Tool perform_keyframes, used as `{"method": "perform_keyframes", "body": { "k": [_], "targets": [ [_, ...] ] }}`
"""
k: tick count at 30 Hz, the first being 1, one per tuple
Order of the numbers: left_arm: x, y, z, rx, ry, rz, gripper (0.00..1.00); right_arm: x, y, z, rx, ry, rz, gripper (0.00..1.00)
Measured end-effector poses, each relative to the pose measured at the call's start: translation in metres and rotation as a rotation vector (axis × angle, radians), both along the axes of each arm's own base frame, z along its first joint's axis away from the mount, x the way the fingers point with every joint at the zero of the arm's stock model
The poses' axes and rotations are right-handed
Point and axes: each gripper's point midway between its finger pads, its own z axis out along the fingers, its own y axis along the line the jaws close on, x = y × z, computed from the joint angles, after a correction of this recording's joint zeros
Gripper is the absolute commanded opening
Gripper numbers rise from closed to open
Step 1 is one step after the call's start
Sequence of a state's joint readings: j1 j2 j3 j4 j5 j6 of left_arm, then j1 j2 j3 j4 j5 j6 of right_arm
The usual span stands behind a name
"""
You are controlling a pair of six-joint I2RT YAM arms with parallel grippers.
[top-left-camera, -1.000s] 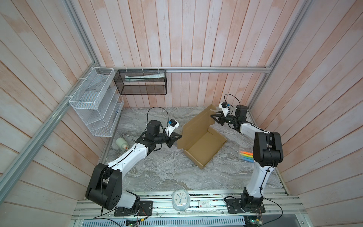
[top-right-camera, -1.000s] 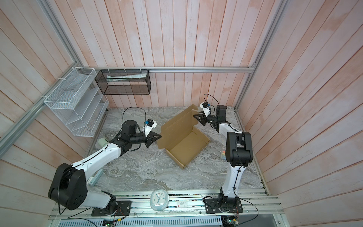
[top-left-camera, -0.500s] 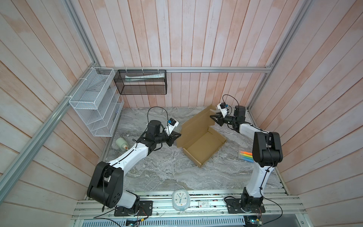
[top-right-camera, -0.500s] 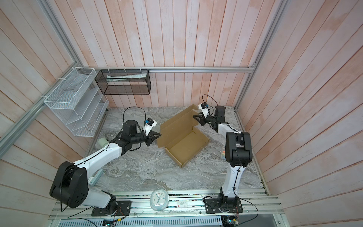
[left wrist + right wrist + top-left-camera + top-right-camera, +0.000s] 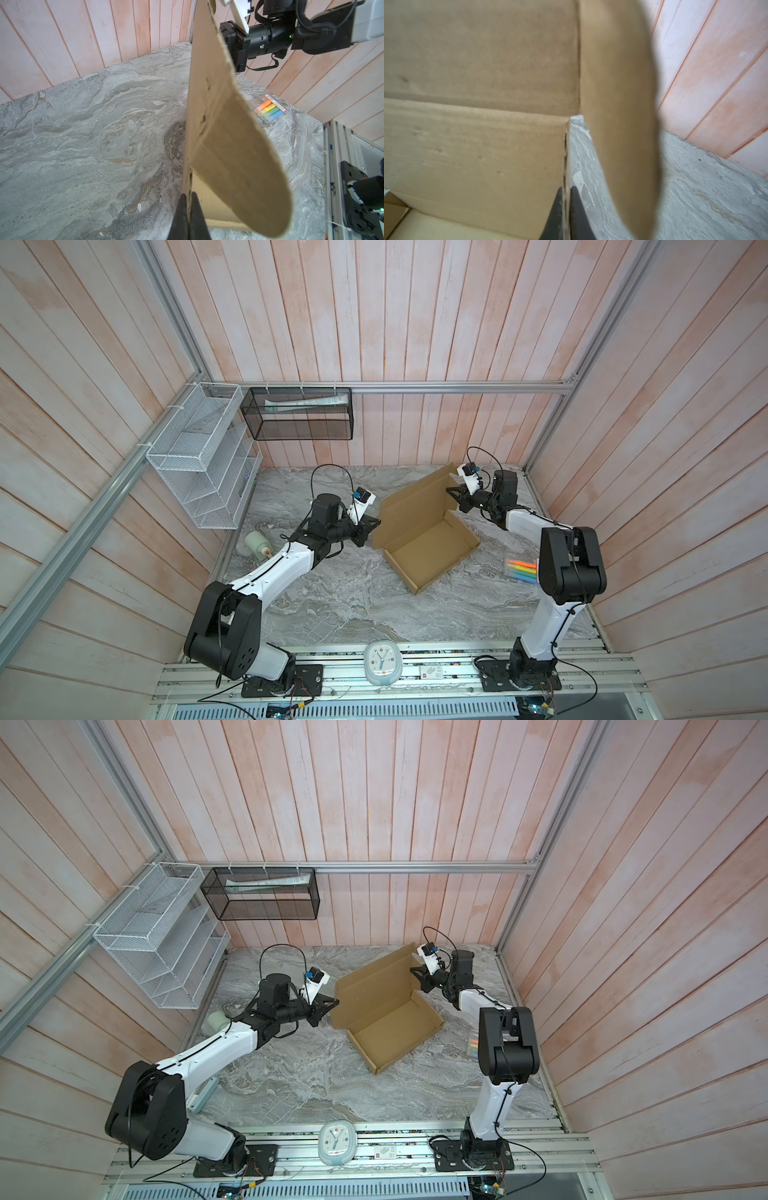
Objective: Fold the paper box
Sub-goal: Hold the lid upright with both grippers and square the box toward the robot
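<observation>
The paper box is plain brown cardboard; its shallow tray lies open on the marble table in both top views, with the lid panel raised behind it. My left gripper is shut on the lid's left edge; in the left wrist view its black fingers pinch the cardboard, and a rounded side flap hangs beside them. My right gripper is shut on the lid's right edge; in the right wrist view the cardboard sits between its fingers.
A pack of coloured highlighters lies by the right arm's elbow. A white bottle lies at the table's left edge and a clock on the front rail. A white wire rack and a black mesh basket hang on the walls.
My right gripper's jaws have stayed closed on the lid's right edge. The left gripper has kept its hold, and the box has turned a little clockwise.
</observation>
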State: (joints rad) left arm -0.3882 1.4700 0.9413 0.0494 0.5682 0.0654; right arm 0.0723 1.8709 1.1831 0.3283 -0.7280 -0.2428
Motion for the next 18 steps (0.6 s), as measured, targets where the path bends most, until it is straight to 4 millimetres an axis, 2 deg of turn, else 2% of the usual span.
{"method": "perform_keyframes", "body": {
  "k": [10, 18],
  "targets": [
    [0.022, 0.022, 0.004, -0.022, 0.009, 0.132, 0.01, -0.019, 0.001, 0.008, -0.024, -0.039, -0.074, 0.02],
    [0.038, 0.041, 0.004, -0.017, 0.010, 0.243, 0.01, -0.034, 0.012, 0.010, -0.044, -0.047, -0.133, 0.00]
  ]
}}
